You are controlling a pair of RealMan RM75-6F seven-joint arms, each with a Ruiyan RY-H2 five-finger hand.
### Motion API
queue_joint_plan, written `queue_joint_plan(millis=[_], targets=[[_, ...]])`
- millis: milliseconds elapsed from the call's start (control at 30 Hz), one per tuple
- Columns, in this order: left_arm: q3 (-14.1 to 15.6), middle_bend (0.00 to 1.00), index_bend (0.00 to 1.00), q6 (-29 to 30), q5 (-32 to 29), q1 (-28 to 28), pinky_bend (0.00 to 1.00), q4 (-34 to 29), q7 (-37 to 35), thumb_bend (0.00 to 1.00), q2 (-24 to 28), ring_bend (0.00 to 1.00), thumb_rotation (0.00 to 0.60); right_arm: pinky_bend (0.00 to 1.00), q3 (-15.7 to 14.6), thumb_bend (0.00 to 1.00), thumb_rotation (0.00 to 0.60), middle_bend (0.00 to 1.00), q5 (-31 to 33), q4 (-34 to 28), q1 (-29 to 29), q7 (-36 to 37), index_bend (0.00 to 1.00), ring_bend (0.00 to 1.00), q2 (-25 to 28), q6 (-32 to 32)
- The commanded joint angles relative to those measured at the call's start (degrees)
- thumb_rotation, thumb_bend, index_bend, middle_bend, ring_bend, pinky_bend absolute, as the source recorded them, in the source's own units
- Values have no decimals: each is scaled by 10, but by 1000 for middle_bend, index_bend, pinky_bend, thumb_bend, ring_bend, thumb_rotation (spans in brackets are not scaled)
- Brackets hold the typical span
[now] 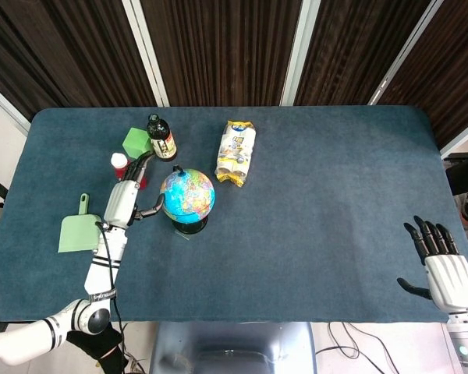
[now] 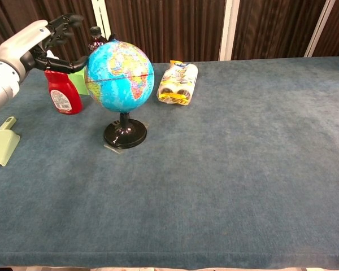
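the globe (image 2: 120, 75) stands upright on its black base (image 2: 125, 135) on the left part of the blue table (image 2: 243, 169), with a small flat label showing under the base's near edge. the left hand (image 2: 31, 46) sits just beside the sphere on its left, fingers (image 2: 65, 23) spread and holding nothing, the thumb reaching toward the ball; whether the tip touches the surface i cannot tell. judging from this, the step in hand is a sideways brush on the sphere, and it wants a light tangential contact near the widest part, not a push toward the stand, since the base looks narrow and could tip or slide. the red bottle (image 2: 60, 92) stands directly under the hand, with a green block (image 1: 136, 142) and dark bottle (image 1: 161, 137) just behind, so the wrist should stay high. a green dustpan (image 1: 79, 231) lies near the left edge and a yellow packet (image 1: 236, 152) well apart to the right. the right hand (image 1: 448, 274) hovers over the table's near right corner, fingers extended, empty.
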Motion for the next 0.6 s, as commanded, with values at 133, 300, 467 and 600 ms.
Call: queue_joint_plan(millis=[133, 300, 467, 600], targets=[[4, 0, 0, -2, -2, 4, 1, 9, 2, 330, 2, 0, 600, 0, 1, 126, 600, 0, 1, 0, -1, 0, 0, 0, 0, 3], [7, 0, 0, 3, 2, 8, 2, 10, 7, 331, 12, 0, 600, 0, 1, 125, 600, 0, 0, 1, -1, 0, 0, 0, 0, 3], [33, 0, 0, 25, 32, 31, 2, -15, 18, 345, 47, 0, 600, 0, -1, 126, 600, 0, -3, 1, -1, -5, 0, 0, -2, 1], [68, 0, 0, 33, 57, 58, 2, -55, 32, 354, 93, 0, 600, 0, -3, 126, 600, 0, -6, -1, -1, -9, 0, 0, -4, 2]])
